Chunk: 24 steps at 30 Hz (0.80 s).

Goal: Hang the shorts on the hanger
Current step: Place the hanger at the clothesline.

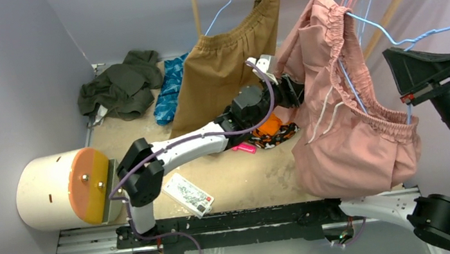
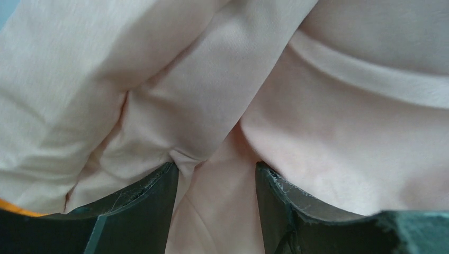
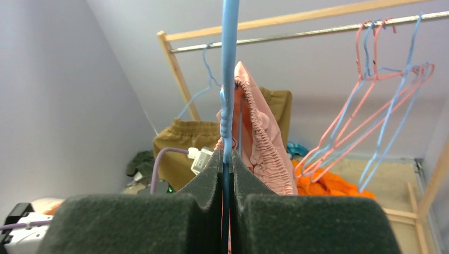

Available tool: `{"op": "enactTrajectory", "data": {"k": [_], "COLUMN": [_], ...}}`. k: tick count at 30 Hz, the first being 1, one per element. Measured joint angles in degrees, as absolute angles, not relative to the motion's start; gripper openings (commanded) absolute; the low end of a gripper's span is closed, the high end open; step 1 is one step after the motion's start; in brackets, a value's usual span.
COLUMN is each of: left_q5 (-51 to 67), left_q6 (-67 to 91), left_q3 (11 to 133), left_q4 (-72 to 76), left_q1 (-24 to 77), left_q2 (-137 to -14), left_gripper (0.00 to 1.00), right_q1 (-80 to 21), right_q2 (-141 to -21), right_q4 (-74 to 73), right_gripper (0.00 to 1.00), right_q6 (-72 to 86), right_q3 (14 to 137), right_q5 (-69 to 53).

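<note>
The dusty-pink shorts (image 1: 351, 124) hang in the air at the centre right, their gathered waistband threaded on the light-blue wire hanger (image 1: 431, 32). My left gripper (image 1: 289, 90) is at the shorts' left side. In the left wrist view its jaws (image 2: 216, 169) stand a little apart with the pink fabric (image 2: 317, 148) loose before them. My right gripper (image 1: 408, 99) is shut on the hanger's wire (image 3: 230, 63); its foam pads (image 3: 212, 174) meet on it, gripper (image 3: 226, 159). The shorts' waistband (image 3: 259, 137) hangs just beyond.
Tan-brown shorts (image 1: 226, 55) hang on another blue hanger at the back. A dark green garment (image 1: 120, 88) and a blue patterned one (image 1: 169, 91) lie at the back left. An orange garment (image 1: 271, 128), a white-and-orange cylinder (image 1: 62, 189) and a printed packet (image 1: 189, 195) lie nearby. Pink hangers (image 3: 370, 106) hang on the rail.
</note>
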<state>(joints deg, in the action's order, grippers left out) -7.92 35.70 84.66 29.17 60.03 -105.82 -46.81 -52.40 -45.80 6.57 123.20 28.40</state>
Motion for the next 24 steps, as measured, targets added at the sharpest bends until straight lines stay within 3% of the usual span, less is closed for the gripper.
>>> {"op": "enactTrajectory", "data": {"k": [6, 15, 24], "left_q5": [-5.7, -5.5, -10.7], "left_q6": [39.4, 41.4, 42.5], "left_q3": [83.0, 63.1, 58.5], "left_q4": [32.1, 36.3, 27.2], "left_q1": [60.0, 60.0, 60.2], "left_q2": [-108.9, -104.2, -83.3], "left_gripper": [0.67, 0.75, 0.77], "right_q1": [-46.8, -46.8, -46.8], "right_q2": [-51.5, -51.7, -49.3], "right_q4": [-46.0, -47.8, -47.2], "right_gripper": [0.0, 0.0, 0.0], "right_q6": [6.6, 6.6, 6.3], "right_q3": [114.0, 104.4, 102.0], "right_q5": [34.5, 37.9, 39.6]}}
